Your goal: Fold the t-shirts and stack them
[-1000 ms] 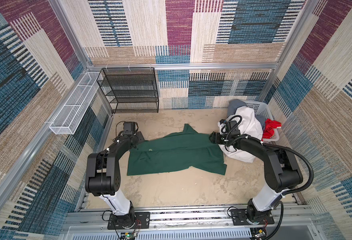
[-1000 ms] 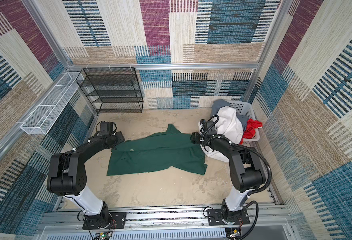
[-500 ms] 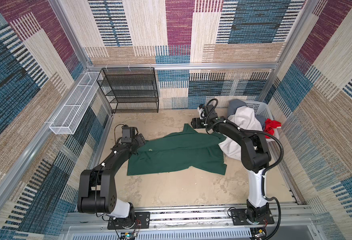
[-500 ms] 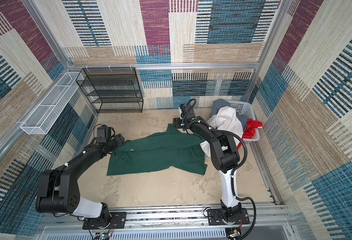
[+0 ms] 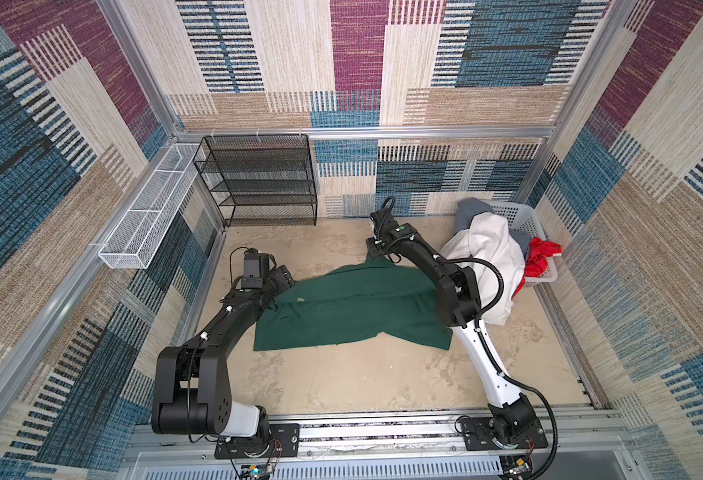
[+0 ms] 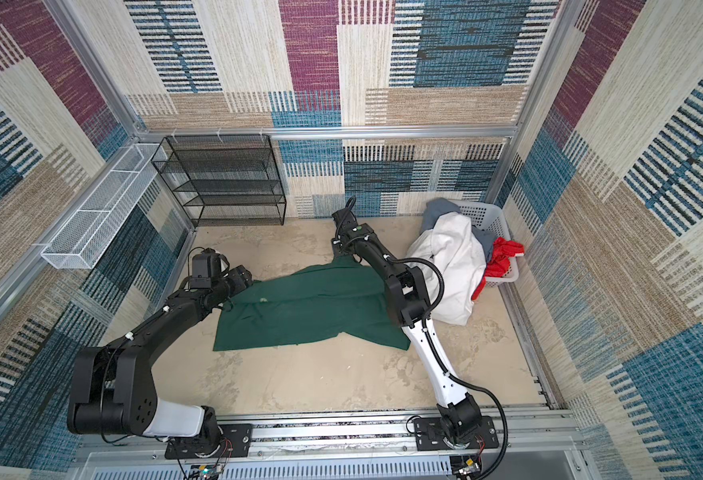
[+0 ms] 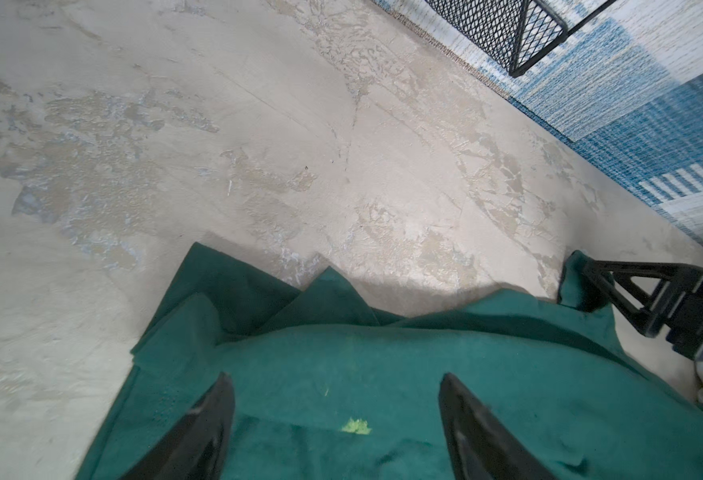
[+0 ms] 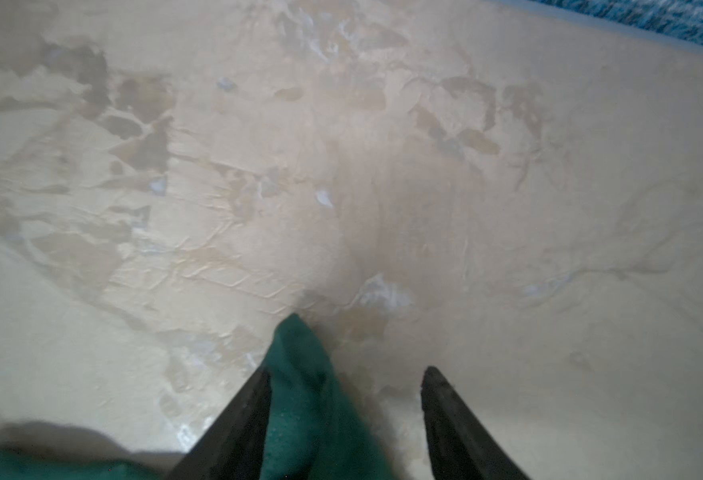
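Note:
A dark green t-shirt (image 5: 354,307) (image 6: 312,307) lies spread flat on the beige floor. My left gripper (image 5: 283,276) (image 7: 335,376) hovers open over its left edge, both fingers above the cloth. My right gripper (image 5: 372,251) (image 8: 347,369) is at the shirt's far pointed tip. That green tip (image 8: 304,374) lies between the jaws against one finger, with a gap to the other finger. White (image 5: 491,257), grey (image 5: 470,208) and red (image 5: 541,253) t-shirts spill from the pale basket (image 5: 516,216) at the back right.
A black mesh shelf rack (image 5: 258,183) stands against the back wall on the left. A white wire tray (image 5: 146,212) hangs on the left wall. Patterned walls close in the floor on three sides.
My right arm swung from beside the white shirt to the green shirt's far tip, and its jaws have narrowed round it. My left gripper shifted slightly over the shirt's left edge.

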